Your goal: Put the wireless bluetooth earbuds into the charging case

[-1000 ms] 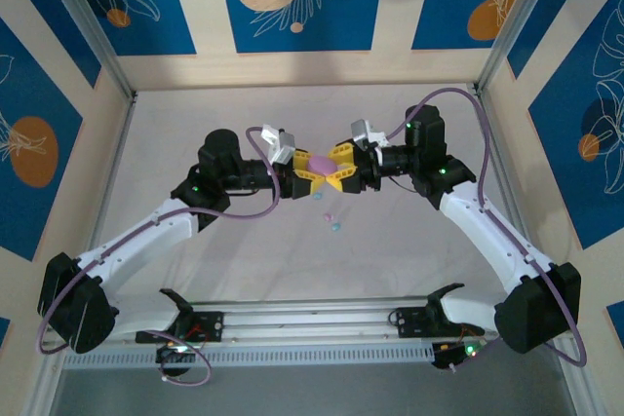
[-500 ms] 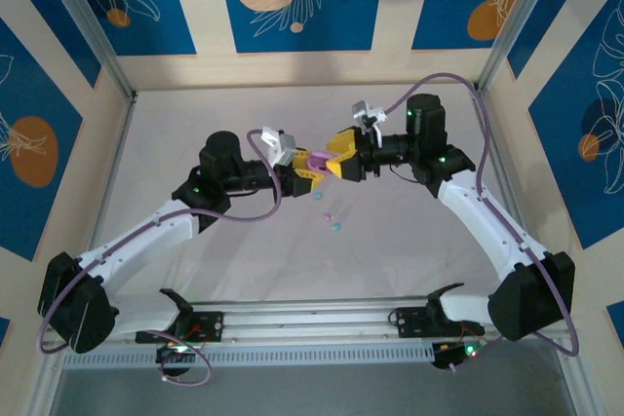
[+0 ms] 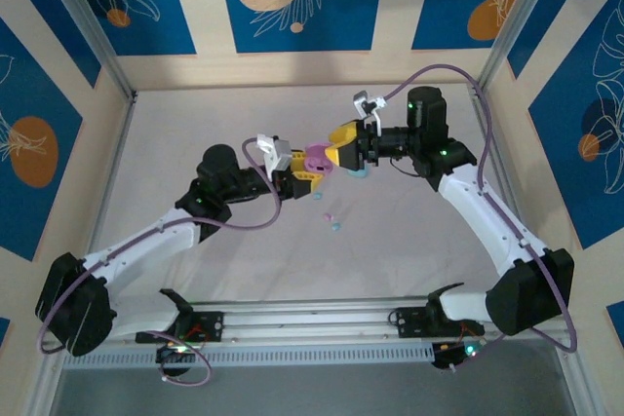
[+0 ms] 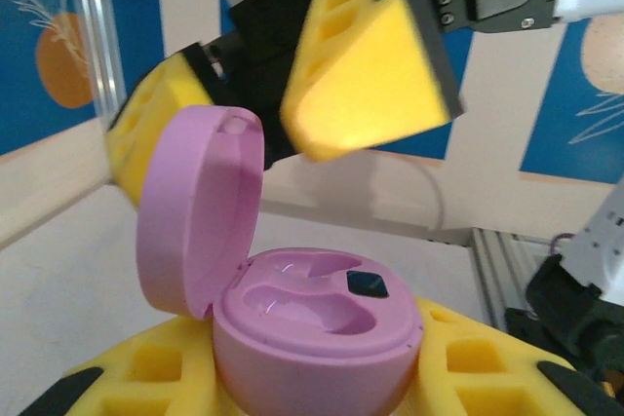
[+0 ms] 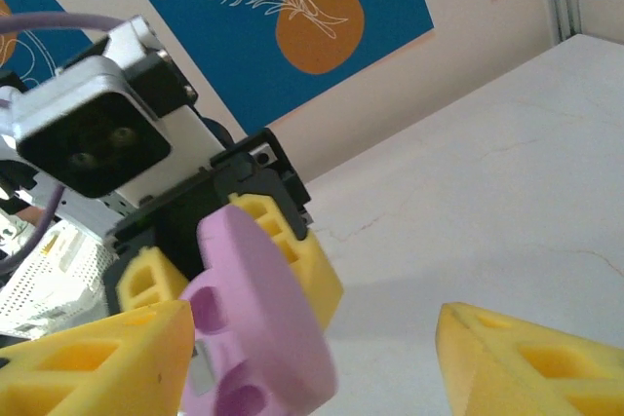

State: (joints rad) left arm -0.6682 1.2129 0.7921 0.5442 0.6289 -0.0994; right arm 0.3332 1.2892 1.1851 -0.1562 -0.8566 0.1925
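- The left hand (image 3: 302, 175) holds the pink charging case (image 4: 317, 338) tight — its lid (image 4: 200, 207) stands open.
- The right hand (image 3: 343, 151) is spread wide, just beside the lid.
- Tiny earbuds (image 3: 335, 226) — pink and blue — lie on the bench (image 3: 195, 124), below the two hands.

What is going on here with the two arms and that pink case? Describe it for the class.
The left gripper holds the pink charging case in its jaws. The lid stands open and both sockets inside are empty. The right gripper sits right by the lid with its jaws wide apart, gripping nothing. A few tiny earbuds lie loose on the table below, so none is inserted yet.
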